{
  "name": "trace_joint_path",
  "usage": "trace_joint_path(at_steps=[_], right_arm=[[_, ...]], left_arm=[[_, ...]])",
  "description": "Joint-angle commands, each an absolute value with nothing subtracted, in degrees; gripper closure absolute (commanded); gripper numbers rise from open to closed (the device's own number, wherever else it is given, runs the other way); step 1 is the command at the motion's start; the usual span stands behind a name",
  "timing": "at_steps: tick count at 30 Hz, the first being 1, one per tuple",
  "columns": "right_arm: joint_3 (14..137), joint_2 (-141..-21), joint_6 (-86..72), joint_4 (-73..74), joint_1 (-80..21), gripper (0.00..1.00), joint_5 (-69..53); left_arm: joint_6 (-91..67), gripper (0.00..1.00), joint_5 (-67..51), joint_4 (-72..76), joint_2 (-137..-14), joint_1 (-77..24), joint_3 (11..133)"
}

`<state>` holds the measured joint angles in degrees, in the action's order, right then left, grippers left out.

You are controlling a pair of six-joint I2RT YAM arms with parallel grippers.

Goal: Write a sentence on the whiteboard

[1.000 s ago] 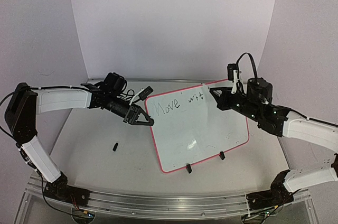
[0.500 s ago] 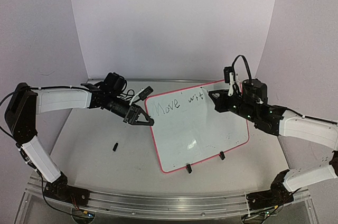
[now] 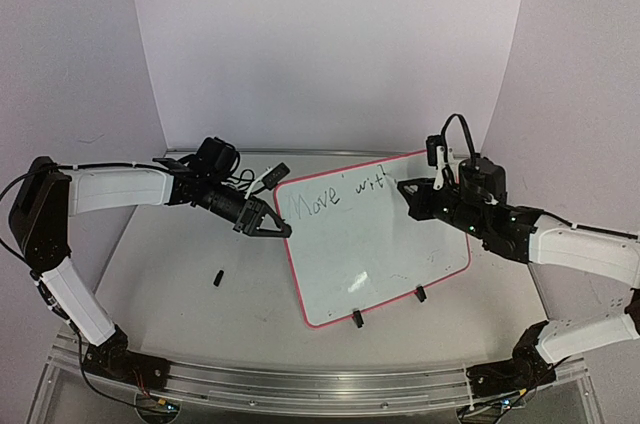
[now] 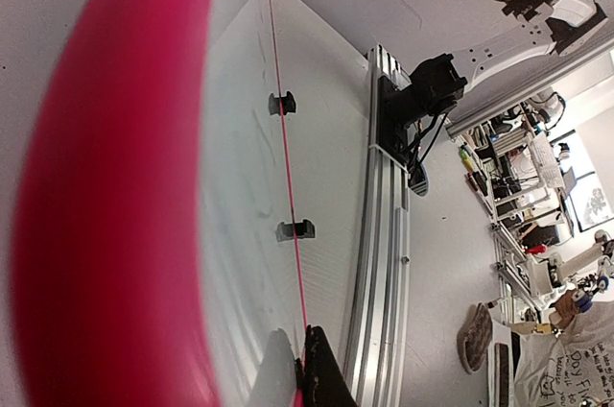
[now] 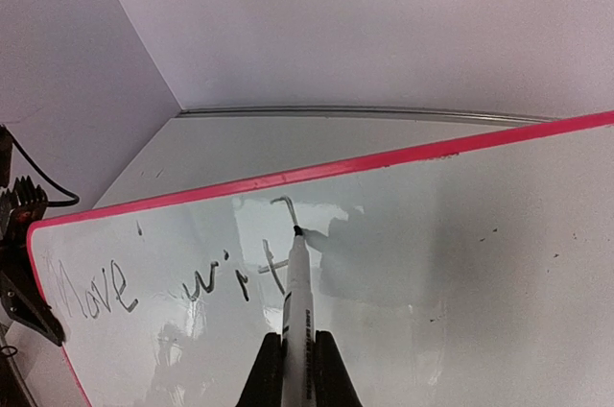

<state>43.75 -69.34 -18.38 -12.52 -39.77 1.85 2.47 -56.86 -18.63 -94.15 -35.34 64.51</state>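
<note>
Whiteboard, one, sentence two words, one marker

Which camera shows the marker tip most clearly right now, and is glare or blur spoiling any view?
Right wrist: the marker tip is sharp on the whiteboard, soft reflections beside it, the sentence legible. Left wrist: the rim is a big pink blur, the lens bends straight lines. Top external: grainy, letters small, one glare patch low on the board.
</note>
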Motion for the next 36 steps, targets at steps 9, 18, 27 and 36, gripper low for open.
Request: trace_joint_path(at_steps=[9, 18, 27, 36], right_arm=[[38.95, -66.64, -21.33, -10.99, -39.56, 1.00, 0.37], [39.11, -66.65, -21.10, -12.28, -39.55, 1.00, -0.09], [39.77, -68.12, -20.84, -16.96, -39.48, 1.00, 1.84], [40.47, -69.72, -20.78, -17.68, -39.51, 1.00, 3.91]], left_arm=[[6.37, 1.00, -57.14, -20.29, -93.11, -36.76, 66.31], [6.37, 1.00, -57.14, -20.30, -93.18, -36.74, 66.27], [6.38, 1.00, -57.13, -20.30, -93.14, -36.74, 66.27], [6.42, 1.00, -57.16, -20.39, -93.02, -36.74, 66.29]])
